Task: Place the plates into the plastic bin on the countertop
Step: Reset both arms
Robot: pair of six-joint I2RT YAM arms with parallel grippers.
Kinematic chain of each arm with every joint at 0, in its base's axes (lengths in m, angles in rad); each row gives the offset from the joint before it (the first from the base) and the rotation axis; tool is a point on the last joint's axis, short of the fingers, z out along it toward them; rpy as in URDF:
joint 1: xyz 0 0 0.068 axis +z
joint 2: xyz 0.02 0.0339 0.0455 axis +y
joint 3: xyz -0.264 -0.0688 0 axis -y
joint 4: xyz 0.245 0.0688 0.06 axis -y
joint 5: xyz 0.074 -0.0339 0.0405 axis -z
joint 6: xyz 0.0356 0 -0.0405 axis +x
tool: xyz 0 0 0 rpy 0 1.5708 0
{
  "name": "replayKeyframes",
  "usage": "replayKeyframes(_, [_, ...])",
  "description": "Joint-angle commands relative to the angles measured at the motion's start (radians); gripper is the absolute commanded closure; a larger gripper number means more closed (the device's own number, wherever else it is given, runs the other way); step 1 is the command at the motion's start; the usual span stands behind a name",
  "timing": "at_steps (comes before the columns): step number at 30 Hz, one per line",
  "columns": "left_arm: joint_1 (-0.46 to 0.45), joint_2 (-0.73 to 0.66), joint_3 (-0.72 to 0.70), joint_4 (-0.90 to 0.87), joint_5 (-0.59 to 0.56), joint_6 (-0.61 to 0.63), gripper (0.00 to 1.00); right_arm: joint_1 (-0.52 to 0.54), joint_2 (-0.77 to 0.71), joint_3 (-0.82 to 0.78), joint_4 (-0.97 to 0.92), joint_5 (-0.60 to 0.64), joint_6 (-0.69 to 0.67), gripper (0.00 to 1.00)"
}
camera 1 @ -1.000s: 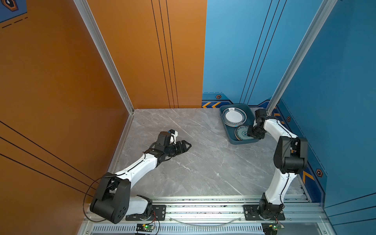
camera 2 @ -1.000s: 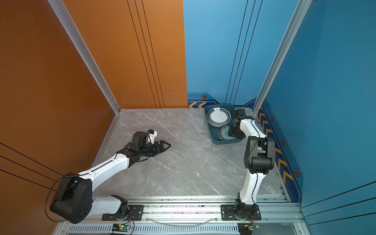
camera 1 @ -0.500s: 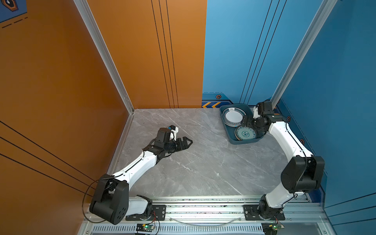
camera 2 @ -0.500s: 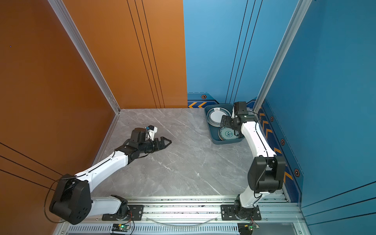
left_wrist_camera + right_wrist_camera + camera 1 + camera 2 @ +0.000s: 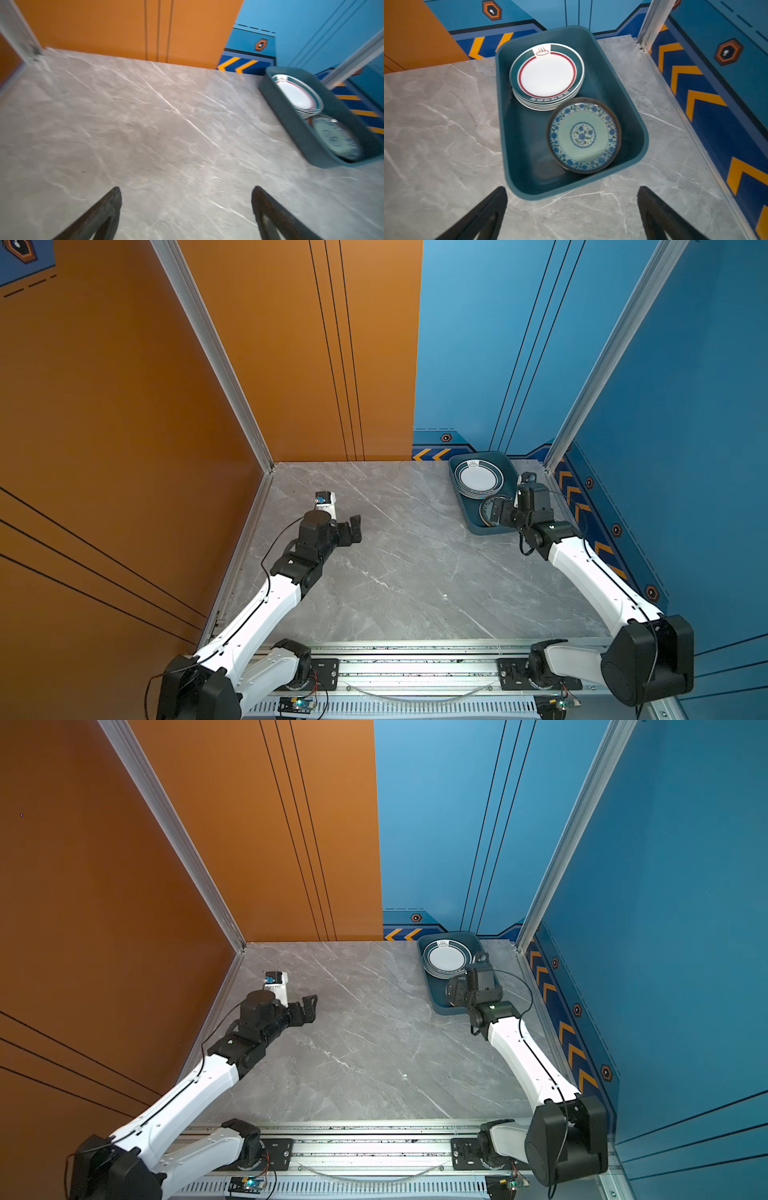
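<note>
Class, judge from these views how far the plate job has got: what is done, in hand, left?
Done: a stack of green-rimmed plates and a teal floral plate lie in the plastic bin. In hand: nothing; left end effector and right end effector are open, empty. Left: no plates show on the countertop.

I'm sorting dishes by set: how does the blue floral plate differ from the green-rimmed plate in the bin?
The green-rimmed plate has a white centre, red ring and dark-green rim; the floral plate is pale green with blue flowers. The green-rimmed plate tops a stack at the far end of the bin; the floral plate sits lower beside it. Both are round and face up.
</note>
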Motion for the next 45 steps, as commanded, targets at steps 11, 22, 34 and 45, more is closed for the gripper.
replayKeyframes(11, [0.179,0.277,-0.407,0.894,-0.109,0.313,0.02,-0.078,0.096,-0.517,0.932,0.118,-0.127,0.00])
replayKeyframes(22, [0.234,0.554,-0.298,0.974,-0.017,0.303,0.02,-0.118,0.257,-0.578,1.188,0.043,-0.122,0.00])
replayKeyframes(34, [0.281,0.562,-0.234,0.865,0.010,0.253,0.02,-0.125,0.273,-0.526,1.111,0.012,-0.128,0.00])
replayKeyframes(45, [0.259,0.557,-0.244,0.878,-0.002,0.275,0.02,-0.125,0.270,-0.535,1.123,0.011,-0.128,0.00])
